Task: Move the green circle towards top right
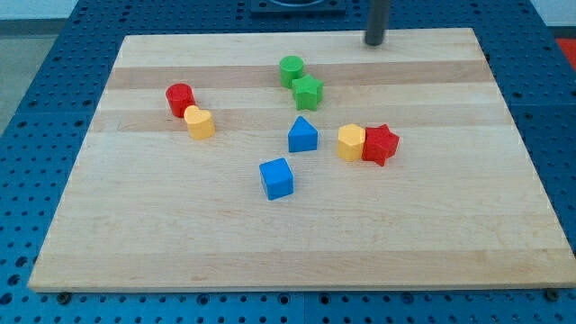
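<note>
The green circle (291,70) sits on the wooden board (432,225) in the upper middle. A green star (308,91) touches it on its lower right. My tip (374,42) rests near the board's top edge, to the right of and a little above the green circle, well apart from it.
A red cylinder (180,99) and a yellow block (200,122) touch at the left. A blue triangular block (302,135) and a blue cube (277,177) lie in the middle. A yellow block (351,142) touches a red star (381,144) at the right.
</note>
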Controlling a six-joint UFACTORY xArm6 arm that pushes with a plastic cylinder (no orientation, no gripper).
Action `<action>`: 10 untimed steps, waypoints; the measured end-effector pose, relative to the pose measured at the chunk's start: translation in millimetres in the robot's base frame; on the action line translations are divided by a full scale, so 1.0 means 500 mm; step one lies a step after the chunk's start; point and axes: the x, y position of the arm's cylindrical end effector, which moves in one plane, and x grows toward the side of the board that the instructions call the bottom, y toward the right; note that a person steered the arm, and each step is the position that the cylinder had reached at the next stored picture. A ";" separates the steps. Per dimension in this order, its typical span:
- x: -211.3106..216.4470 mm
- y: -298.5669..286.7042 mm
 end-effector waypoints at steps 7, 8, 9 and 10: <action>0.199 -0.338; 0.203 -0.322; 0.172 -0.295; 0.150 -0.266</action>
